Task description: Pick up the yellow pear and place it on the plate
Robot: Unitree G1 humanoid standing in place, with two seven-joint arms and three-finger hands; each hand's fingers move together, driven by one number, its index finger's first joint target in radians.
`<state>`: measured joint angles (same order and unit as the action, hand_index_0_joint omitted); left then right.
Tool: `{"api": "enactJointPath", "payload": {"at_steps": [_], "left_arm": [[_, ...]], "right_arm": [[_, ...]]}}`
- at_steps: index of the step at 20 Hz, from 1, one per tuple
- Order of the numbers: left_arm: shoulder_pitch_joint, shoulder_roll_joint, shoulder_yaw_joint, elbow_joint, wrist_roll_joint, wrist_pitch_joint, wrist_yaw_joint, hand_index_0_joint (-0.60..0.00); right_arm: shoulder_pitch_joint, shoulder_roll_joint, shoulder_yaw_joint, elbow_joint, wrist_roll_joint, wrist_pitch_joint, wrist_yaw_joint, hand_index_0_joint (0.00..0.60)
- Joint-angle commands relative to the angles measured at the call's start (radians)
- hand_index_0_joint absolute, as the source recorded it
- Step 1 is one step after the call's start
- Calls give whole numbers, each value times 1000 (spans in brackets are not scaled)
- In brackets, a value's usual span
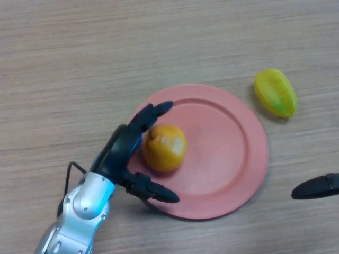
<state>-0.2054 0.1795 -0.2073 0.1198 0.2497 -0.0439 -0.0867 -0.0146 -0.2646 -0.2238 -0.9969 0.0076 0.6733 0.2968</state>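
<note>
Left arm: silver forearm enters from the lower left corner and angles up and to the right toward the plate.
Left hand (pixel 121 153): black, over the plate's left rim, spread wide. Upper fingers (pixel 153 114) reach out straight toward the upper right, passing just above and left of the pear. Thumb (pixel 159 193) points right, below the pear, over the plate's lower left part. The pear sits in the gap between them. Fingers are extended, not curled round it. Whether the upper fingers touch the pear's skin, I cannot tell; the thumb is clearly apart from it.
Yellow pear (pixel 164 147): orange-yellow, rounded, lying on the left half of the plate, inside the rim. Small dark stem end faces upper left, toward the hand. A pale sheen shows on its top.
Plate (pixel 233 153): round, salmon-pink, shallow raised rim, flat on the table at centre frame. Its right half is bare.
Star fruit (pixel 275 92): yellow-green, ridged, oval, lying on the table to the upper right of the plate, just off the rim and not touching it. Long axis tilts from upper left to lower right.
Right hand (pixel 318 187): only a dark fingertip part shows at the right edge, low, beside the plate's lower right rim and apart from it. How far it is spread, I cannot tell.
Table (pixel 79 53): light wood grain, running horizontally.
</note>
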Motion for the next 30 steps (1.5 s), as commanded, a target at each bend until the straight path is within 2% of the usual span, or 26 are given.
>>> {"api": "enactJointPath", "payload": {"at_steps": [1, 2, 6, 7, 8, 9, 12, 13, 16, 17, 20, 26, 30], "left_arm": [[20, 10, 116, -247, -79, 27, -59, 0], [29, 15, 137, -288, -83, 51, -67, 0], [107, 77, 266, -454, -84, 105, -85, 0], [134, 95, 330, -544, -172, 143, -121, 0], [139, 102, 359, -568, -208, 152, -130, 0], [150, 127, 411, -598, -244, 164, -156, 0], [173, 146, 510, -654, -340, 210, -204, 0], [173, 151, 563, -706, -454, 294, -218, 0], [164, 173, 639, -758, -630, 384, -200, 0], [163, 191, 657, -762, -654, 397, -193, 0], [157, 208, 649, -739, -574, 364, -189, 0], [133, 201, 608, -731, -486, 289, -170, 0], [116, 205, 565, -715, -385, 251, -201, 0]], "right_arm": [[-42, -31, -15, -34, 3, -99, -49, 0], [-45, -30, -6, -24, 0, -112, -53, 0], [-56, -25, 45, 14, -1, -111, -59, 0], [-62, -25, 52, 37, -10, -134, -64, 0], [-69, -27, 52, 41, -12, -131, -63, 0], [-76, -30, 52, 53, -11, -136, -56, 0], [-88, -34, 45, 74, 0, -149, -56, 0], [-83, -37, 43, 80, -3, -157, -55, 0], [-63, -25, 43, 85, 15, -173, -54, 0], [-54, -17, 39, 83, 43, -166, -54, 0], [-64, -19, 56, 95, 81, -157, -68, 0], [-55, -24, 56, 89, 127, -115, -47, 0], [-60, -20, 57, 78, 139, -107, -61, 0]]}}
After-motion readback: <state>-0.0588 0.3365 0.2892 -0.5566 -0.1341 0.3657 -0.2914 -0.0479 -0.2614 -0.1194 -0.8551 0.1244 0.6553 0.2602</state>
